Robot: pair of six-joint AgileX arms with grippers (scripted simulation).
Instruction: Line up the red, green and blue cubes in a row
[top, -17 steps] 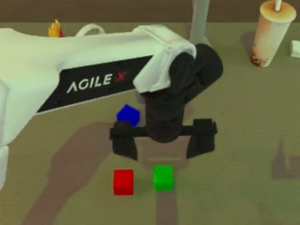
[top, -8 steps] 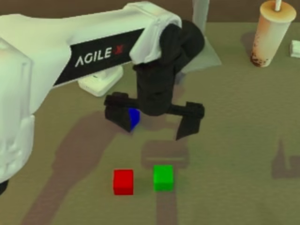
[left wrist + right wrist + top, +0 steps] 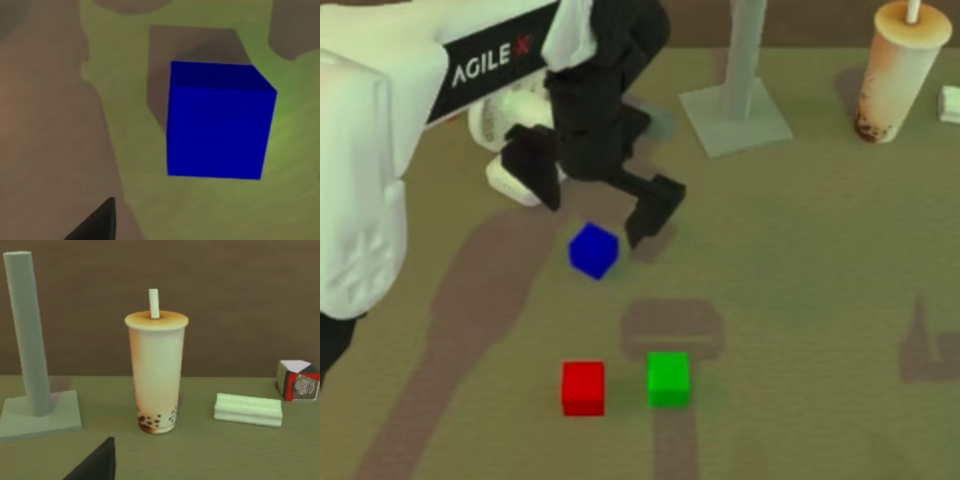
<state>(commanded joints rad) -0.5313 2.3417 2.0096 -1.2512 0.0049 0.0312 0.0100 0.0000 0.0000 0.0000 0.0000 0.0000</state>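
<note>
While the red cube [image 3: 583, 387] and green cube [image 3: 668, 378] sit side by side near the tabletop's [image 3: 820, 300] front edge, the blue cube [image 3: 593, 250] lies apart behind them, turned askew. Just above it hangs the left hand [image 3: 595, 200], fingers spread wide and holding nothing.

Three cubes lie on the bench [image 3: 820, 300]: one blue cube [image 3: 593, 250] just below the left pincer [image 3: 592, 196], one red cube [image 3: 583, 387] and one green cube [image 3: 668, 378] farther below it. One bubble tea cup [image 3: 900, 70], one post stand [image 3: 737, 95], one white block [image 3: 248, 409], one small carton [image 3: 298, 380].
</note>
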